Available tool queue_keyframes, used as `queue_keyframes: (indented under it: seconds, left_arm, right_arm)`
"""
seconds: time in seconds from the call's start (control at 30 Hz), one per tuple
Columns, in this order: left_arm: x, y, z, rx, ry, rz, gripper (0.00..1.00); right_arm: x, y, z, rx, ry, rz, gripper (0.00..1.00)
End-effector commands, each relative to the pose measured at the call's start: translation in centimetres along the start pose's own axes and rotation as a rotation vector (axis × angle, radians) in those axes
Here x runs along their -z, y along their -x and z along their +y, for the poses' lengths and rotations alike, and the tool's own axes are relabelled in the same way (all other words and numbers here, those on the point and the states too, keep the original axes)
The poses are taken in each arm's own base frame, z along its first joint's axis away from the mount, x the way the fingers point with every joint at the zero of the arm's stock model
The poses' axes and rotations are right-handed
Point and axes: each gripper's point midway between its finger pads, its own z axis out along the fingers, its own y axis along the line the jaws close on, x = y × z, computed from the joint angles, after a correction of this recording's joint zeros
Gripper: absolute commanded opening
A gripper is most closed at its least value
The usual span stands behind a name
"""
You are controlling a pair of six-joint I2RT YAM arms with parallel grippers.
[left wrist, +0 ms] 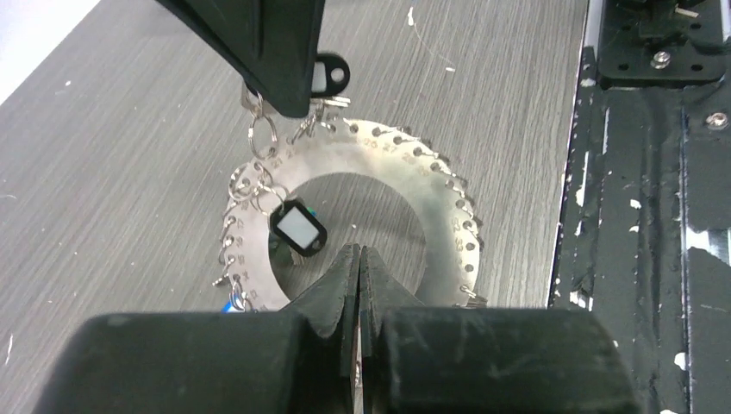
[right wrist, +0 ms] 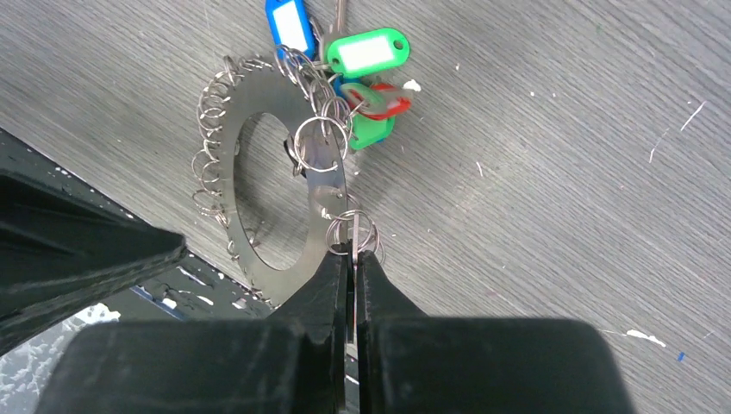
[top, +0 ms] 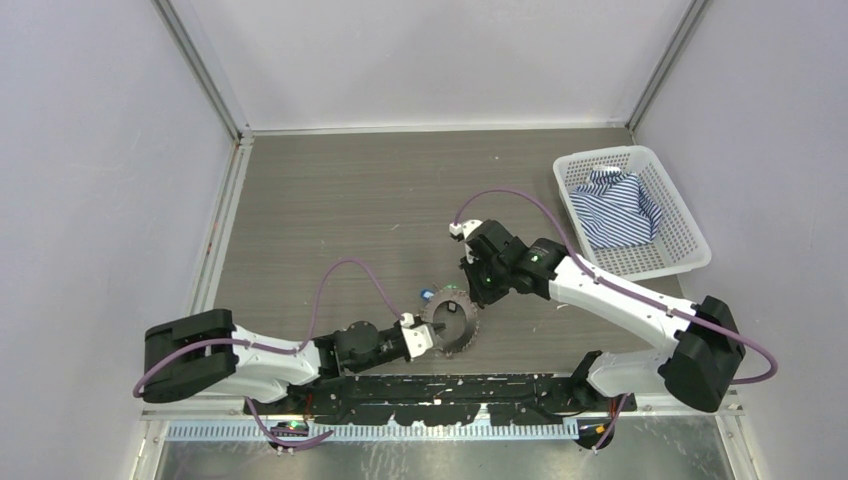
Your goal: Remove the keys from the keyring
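The keyring (top: 455, 322) is a flat silvery toothed ring, tilted up off the table between both arms. My left gripper (top: 428, 335) is shut on its near rim; in the left wrist view (left wrist: 358, 252) the ring (left wrist: 431, 198) runs into the shut jaws. My right gripper (top: 478, 292) is shut at the ring's far rim. In the right wrist view (right wrist: 352, 252) a thin key blade, edge-on, sits between the jaws, joined to small split rings on the ring (right wrist: 326, 177). Blue (right wrist: 289, 26), green (right wrist: 366, 52) and red (right wrist: 390, 99) tagged keys hang at the ring's far side. A black-tagged key (left wrist: 297, 228) hangs inside it.
A white basket (top: 690, 262) holding a striped cloth (top: 620, 205) stands at the right. A black base rail (top: 440, 390) runs along the near table edge, just in front of the ring. Grey walls close in the left, back and right sides.
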Motion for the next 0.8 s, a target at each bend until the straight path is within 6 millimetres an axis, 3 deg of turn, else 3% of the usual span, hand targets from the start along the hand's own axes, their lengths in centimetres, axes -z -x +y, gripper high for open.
queue_keyframes:
  seconds: [0.0,0.23,0.4,0.77]
  left_arm:
    - [-1.0,1.8,1.1,0.025,0.061,-0.059,0.00]
    - [-1.7,4.0,4.7,0.083,0.224,-0.149,0.04]
    - [-2.4,5.8,6.2,0.103,0.164,-0.225,0.24]
    - [-3.1,7.3,4.7,0.072,-0.080,-0.226,0.22]
  right_arm:
    - [1.9,2.8,0.5,0.014,0.020,-0.123,0.01]
    - [2.6,3.1,1.3,0.046,0.076,-0.166,0.01]
    - [2.9,3.5,1.7,0.071,0.104,-0.212,0.01]
    - [3.6,4.3,2.2,0.115,0.126,-0.268,0.01]
